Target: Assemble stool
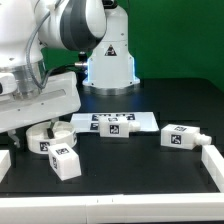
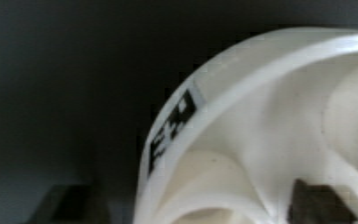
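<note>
1. Stool parts lie loose on the desk [image 1: 120, 175]; nearest the camera, 1 leg [image 1: 65, 160] sits apart from the seat.
2. Just behind it, at the exterior view's left, the seat disc [image 1: 48, 136] lies under the tool [image 1: 33, 127]. The wrist view shows its fingers [image 2: 69, 203] apart, straddling the tagged rim, not clamped.
3. Farther back are 2 more tagged blocks, likely legs: one [image 1: 112, 126] by the marker board [image 1: 140, 118], one [image 1: 180, 138] toward the exterior view's right.
4. I judge the step to be grasping the seat; next, the fingers must close squarely on the rim.
5. No bin or tray shows, and no leg stands in the seat.
</note>
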